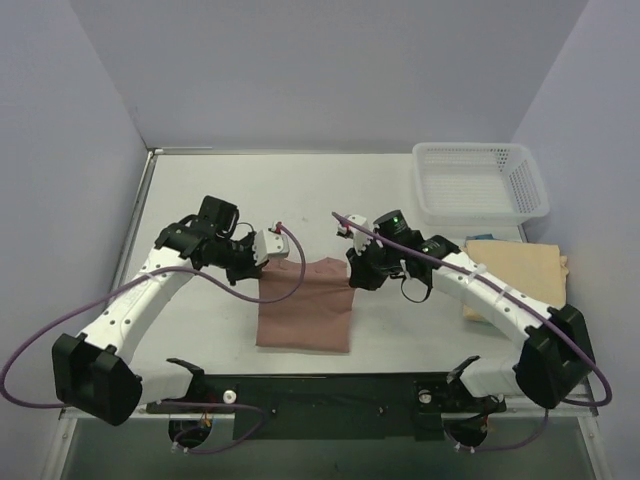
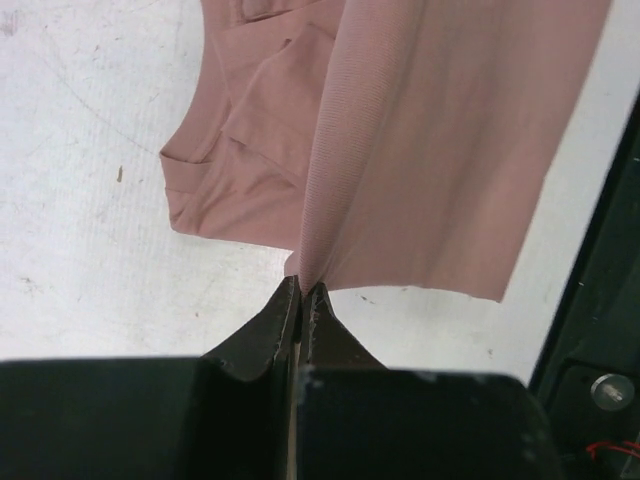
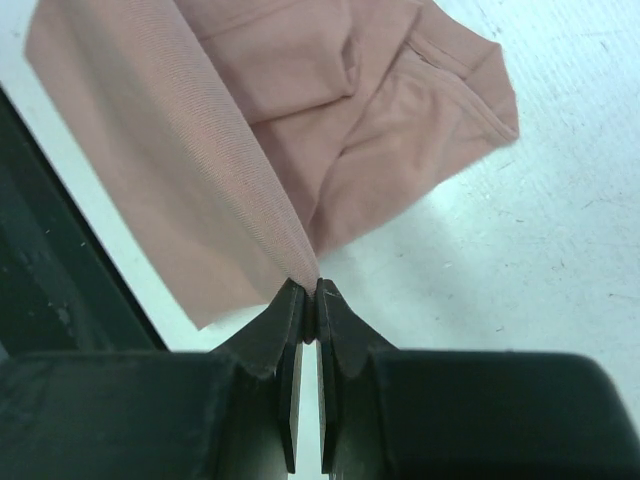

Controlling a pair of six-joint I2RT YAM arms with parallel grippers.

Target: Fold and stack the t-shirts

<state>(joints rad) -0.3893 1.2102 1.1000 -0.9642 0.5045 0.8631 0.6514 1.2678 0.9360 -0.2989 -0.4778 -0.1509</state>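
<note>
Left pincer (image 2: 302, 290) and right pincer (image 3: 310, 288) each clamp a pink t-shirt (image 1: 305, 305) corner. The held edge spans between them, cloth draping beyond both tips.

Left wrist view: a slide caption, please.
Left tool shut on an edge of the dusty pink cloth t-shirt, above the white tabletop.

The pink-brown t-shirt (image 1: 306, 308) is soft, matt knit cloth with a fine ribbed weave and stitched hems. The pale tan t-shirt (image 1: 520, 262) at the desk's right edge looks equally dull and soft. The basket (image 1: 478, 216) in the far right corner is white plastic mesh. The desk (image 1: 320, 190) is smooth, white and scuffed. The left gripper (image 2: 302, 292) and right gripper (image 3: 311, 290) have matt black fingers.
</note>
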